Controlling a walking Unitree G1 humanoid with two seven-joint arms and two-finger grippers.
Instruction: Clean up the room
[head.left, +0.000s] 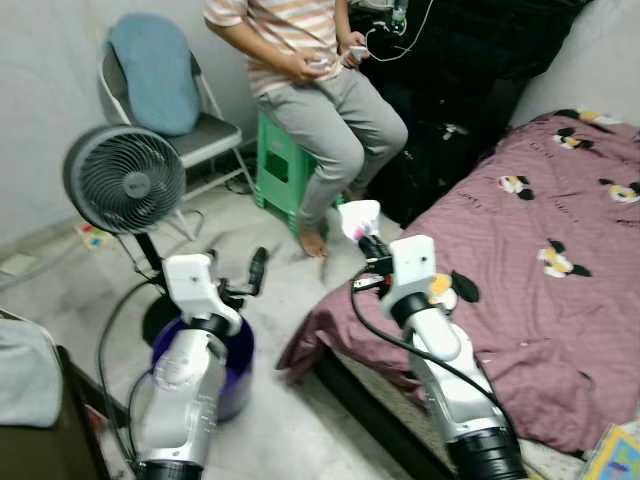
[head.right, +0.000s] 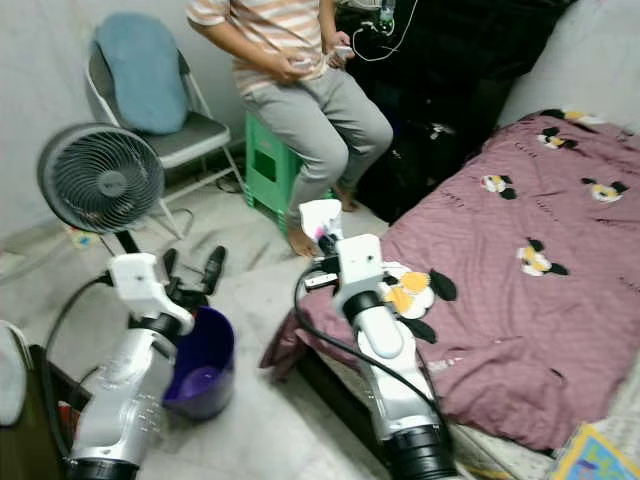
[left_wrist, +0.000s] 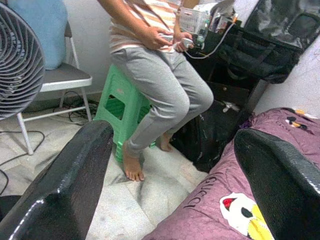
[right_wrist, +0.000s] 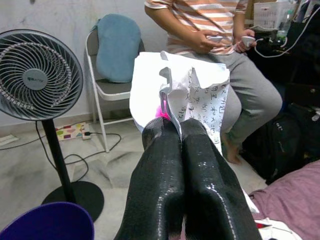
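Observation:
My right gripper (head.left: 366, 240) is shut on a white plastic bag with printed text and a pink patch (right_wrist: 176, 97), held up over the corner of the bed; the bag (head.left: 359, 218) sticks up past the fingertips. My left gripper (head.left: 250, 275) is open and holds nothing, raised just above a purple bin (head.right: 203, 362) on the floor. In the left wrist view its two black fingers (left_wrist: 65, 190) stand wide apart. The bin's rim (right_wrist: 47, 220) lies low and to the left of the bag.
A person (head.left: 315, 90) sits on a green stool (head.left: 278, 165) right ahead, bare foot on the floor. A standing fan (head.left: 125, 180) and a folding chair with a blue cushion (head.left: 155, 75) are at the left. A bed with a maroon cover (head.left: 540, 250) is at the right.

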